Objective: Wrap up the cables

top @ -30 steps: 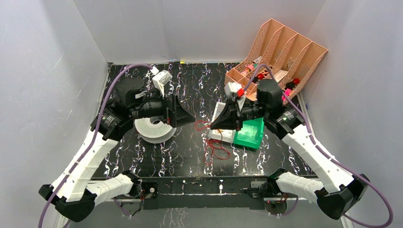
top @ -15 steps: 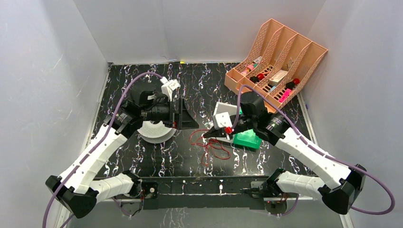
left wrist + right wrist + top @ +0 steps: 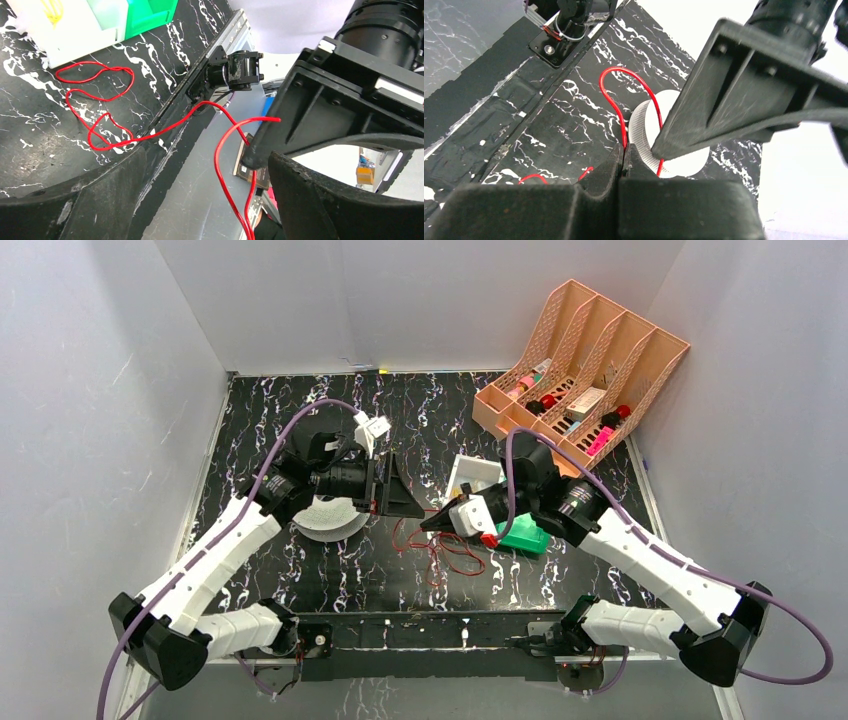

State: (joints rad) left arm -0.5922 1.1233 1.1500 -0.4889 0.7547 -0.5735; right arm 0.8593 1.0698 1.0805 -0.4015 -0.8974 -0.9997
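Note:
A thin red cable (image 3: 447,552) lies in loose loops on the black marbled table, with one strand lifted. My right gripper (image 3: 429,526) is shut on that strand, which shows pinched between its jaws in the right wrist view (image 3: 624,150). My left gripper (image 3: 414,508) is open and sits tip to tip with the right one. In the left wrist view the cable (image 3: 226,165) runs through the gap between the left fingers (image 3: 320,200) without being pinched. The rest of the cable (image 3: 95,107) trails on the table.
A white roll (image 3: 322,517) lies under the left wrist. A white box (image 3: 474,472) and a green bin (image 3: 528,536) sit behind the right gripper. A pink slotted organizer (image 3: 585,360) stands at the back right. The table's front rail (image 3: 420,632) is near the cable.
My right gripper has dropped and moved left with the cable strand. My left gripper has moved right and down, so both tips now meet over the cable.

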